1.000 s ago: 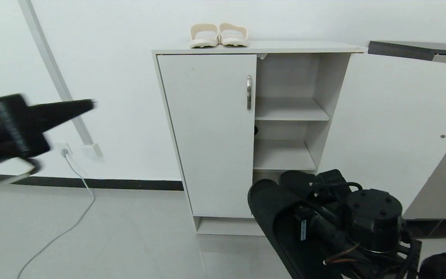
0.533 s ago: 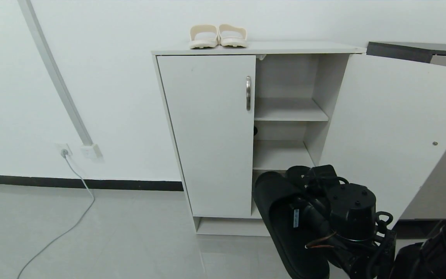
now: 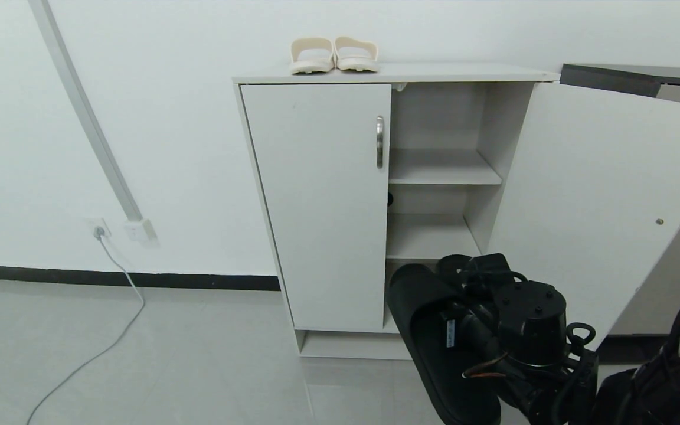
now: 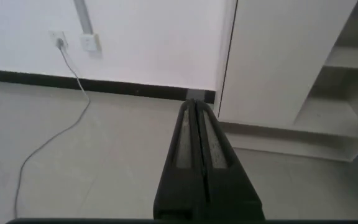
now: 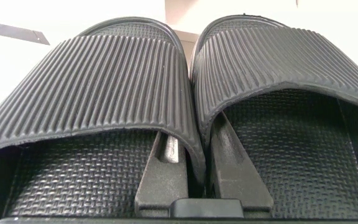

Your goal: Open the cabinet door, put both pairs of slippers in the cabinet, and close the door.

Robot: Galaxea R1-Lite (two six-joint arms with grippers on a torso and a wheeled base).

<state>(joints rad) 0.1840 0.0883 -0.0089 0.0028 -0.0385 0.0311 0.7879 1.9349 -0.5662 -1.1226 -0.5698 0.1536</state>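
Two black slippers point(image 3: 428, 330) — toes toward cabinet point(image 3: 316, 206) | right hand point(image 5: 194, 155) pinching them | left hand point(image 4: 196, 109) closed

Bright, diffuse light falls evenly; the glossy floor point(image 3: 139, 366) faintly mirrors the cabinet point(image 3: 316, 206), whose open shelves point(image 3: 434, 236) hold soft shadows.

White wall point(image 3: 169, 118), black skirting point(image 3: 110, 277) along its foot. Glossy grey tiled floor point(image 3: 198, 378). Grey conduit point(image 3: 83, 106) slanting down wall to white box point(image 3: 139, 229); socket point(image 3: 98, 228) beside, grey cable point(image 3: 142, 301) trailing onto floor.
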